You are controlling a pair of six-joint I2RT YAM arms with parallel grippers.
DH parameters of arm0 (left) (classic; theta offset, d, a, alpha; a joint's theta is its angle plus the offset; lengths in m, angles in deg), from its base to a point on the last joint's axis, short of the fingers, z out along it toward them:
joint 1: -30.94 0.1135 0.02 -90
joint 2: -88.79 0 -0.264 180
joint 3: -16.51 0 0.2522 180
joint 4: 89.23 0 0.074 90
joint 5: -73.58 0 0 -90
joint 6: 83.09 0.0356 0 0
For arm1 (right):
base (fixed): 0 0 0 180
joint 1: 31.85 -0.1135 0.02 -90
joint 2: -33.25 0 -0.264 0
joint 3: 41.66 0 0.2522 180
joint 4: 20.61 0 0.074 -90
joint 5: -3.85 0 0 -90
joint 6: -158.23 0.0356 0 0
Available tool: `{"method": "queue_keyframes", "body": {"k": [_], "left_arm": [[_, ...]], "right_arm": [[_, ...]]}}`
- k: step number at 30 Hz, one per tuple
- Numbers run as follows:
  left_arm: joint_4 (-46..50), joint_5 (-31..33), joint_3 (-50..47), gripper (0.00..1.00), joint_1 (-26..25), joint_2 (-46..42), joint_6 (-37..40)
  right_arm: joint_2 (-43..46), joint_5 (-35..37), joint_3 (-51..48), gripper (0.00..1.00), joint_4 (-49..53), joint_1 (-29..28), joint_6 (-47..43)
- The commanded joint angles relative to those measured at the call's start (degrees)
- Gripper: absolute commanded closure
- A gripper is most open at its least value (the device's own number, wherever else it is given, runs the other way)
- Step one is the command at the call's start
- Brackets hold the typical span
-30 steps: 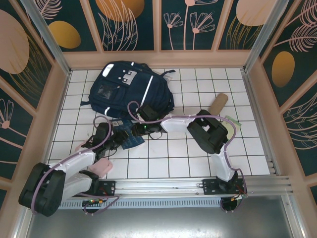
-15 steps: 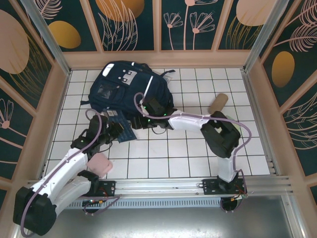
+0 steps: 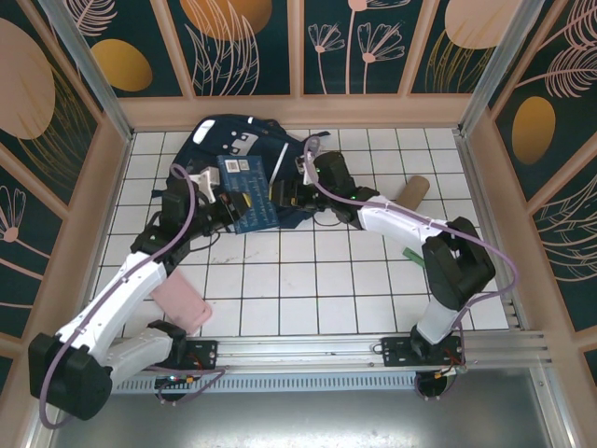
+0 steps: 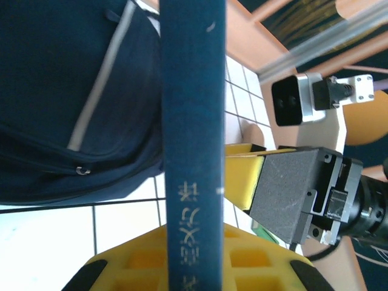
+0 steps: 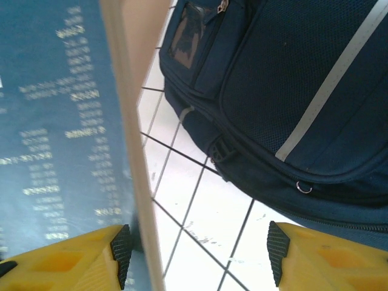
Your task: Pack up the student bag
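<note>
White-tiled floor (image 3: pixel 354 280) boxed in by dark floral wall panels (image 3: pixel 373 47); student bag (image 3: pixel 213 149) lying on it at the far left-centre, close to the back wall, grey-white patches and front panel facing up.

Blue book (image 3: pixel 247 191) pinched across its covers, spine toward the wrist camera, between the pressed-in fingers of the left gripper (image 4: pixel 193 242); lifted off the tiles, tilted, printed cover up toward the overhead camera, hanging over the bag's near edge; presumably carried that way for sliding edge-first into the bag rather than dropping flat on top.

Right gripper (image 5: pixel 194 257) just beside the book on its right, jaws spread wide, bare tile and bag fabric visible in the gap; book's page edge close against one finger, nothing clamped; judged to be free for steadying the book or for pulling the bag's mouth open.

Bag's long axis: slanting from far left to near right across the tiles, going by the white stripe and the spread of the fabric; patch end toward the back wall, lower edge toward the arms. Zip open or closed: not possible to tell, seam hidden under book and grippers.

Well apart and not involved: cardboard tube (image 3: pixel 410 193) to the right, pink item (image 3: pixel 182 303) near the left arm's base.
</note>
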Motion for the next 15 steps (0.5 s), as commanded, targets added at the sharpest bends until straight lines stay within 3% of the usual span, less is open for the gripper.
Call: {"method": "queue_keyframes", "body": {"k": [1, 8, 13, 15], "left_arm": [[-10.09, -8.59, 2.62, 1.00, 0.07, 1.77, -0.22], [-16.18, -14.24, 2.15, 1.00, 0.09, 4.74, -3.46], [-19.48, -16.09, 1.88, 1.00, 0.08, 5.94, -5.59], [-19.58, -16.16, 2.13, 1.00, 0.02, 6.37, -5.63]], "right_arm": [[3.20, -8.30, -3.63, 0.36, -9.29, 2.28, 6.18], [2.48, -19.35, -9.38, 0.30, -27.68, 5.57, 17.43], [1.10, -22.27, -9.41, 0.26, -33.43, 5.55, 20.88], [0.74, -23.42, -9.37, 0.30, -35.36, 5.55, 22.14]]}}
